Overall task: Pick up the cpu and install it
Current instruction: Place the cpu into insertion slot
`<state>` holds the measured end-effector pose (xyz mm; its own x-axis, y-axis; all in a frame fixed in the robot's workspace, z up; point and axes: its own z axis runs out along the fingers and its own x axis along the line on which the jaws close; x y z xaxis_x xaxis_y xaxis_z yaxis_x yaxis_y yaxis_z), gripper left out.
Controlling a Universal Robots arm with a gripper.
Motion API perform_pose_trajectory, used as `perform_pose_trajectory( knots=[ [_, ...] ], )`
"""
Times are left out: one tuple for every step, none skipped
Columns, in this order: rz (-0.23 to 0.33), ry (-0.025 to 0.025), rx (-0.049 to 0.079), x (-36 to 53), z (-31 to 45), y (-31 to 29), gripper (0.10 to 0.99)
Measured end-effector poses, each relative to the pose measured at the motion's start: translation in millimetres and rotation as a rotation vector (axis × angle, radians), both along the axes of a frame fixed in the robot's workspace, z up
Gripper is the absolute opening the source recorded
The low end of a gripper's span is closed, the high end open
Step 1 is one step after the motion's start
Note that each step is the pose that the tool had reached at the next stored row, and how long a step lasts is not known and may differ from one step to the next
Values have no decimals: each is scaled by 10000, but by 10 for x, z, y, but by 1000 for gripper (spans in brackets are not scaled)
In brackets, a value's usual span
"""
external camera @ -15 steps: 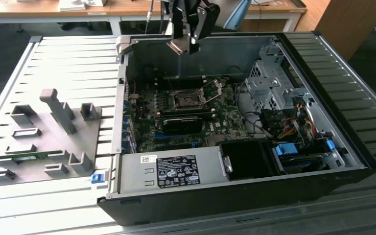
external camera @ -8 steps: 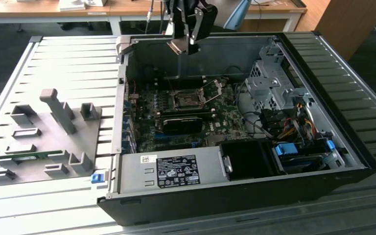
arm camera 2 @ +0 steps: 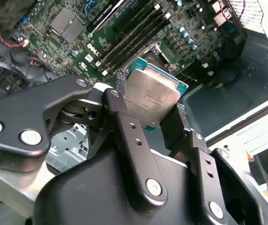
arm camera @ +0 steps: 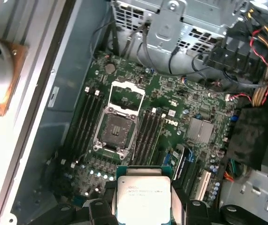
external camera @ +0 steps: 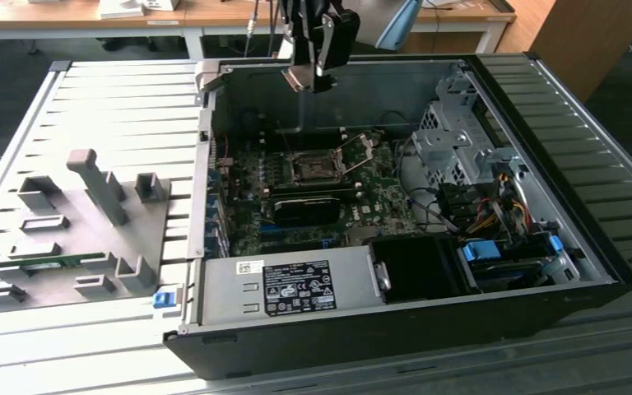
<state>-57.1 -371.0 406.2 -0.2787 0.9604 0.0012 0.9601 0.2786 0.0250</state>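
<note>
In the first wrist view the cpu (arm camera: 143, 197) ran off the picture's edge. In the second wrist view a finger (arm camera 2: 124, 126) hid one corner, perhaps more.

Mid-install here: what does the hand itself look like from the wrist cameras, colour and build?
The hand is matte black throughout: a rounded, moulded body carrying two flat, bar-shaped fingers on hinged links. Silver round-headed pivot screws mark the joints, and small holes dot each finger bar.
</note>
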Motion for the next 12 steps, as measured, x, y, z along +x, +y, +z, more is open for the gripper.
perform_pose_trajectory(
  knots=[
    [-122,0,0,0,-1,0,545],
    [-244,0,0,0,-2,0,545],
    [-362,0,0,0,-3,0,545],
    [-479,0,0,0,-5,1,545],
    [-597,0,0,0,-6,1,545],
    [-720,0,0,0,-7,1,545],
    [-828,1,0,0,-7,1,545],
    [-933,0,0,0,-8,1,545],
    [-1038,0,0,0,-9,1,545],
    [-1146,0,0,0,-10,1,545],
    [-1241,0,0,0,-11,1,545],
    [-1351,0,0,0,-12,1,545]
  ],
)
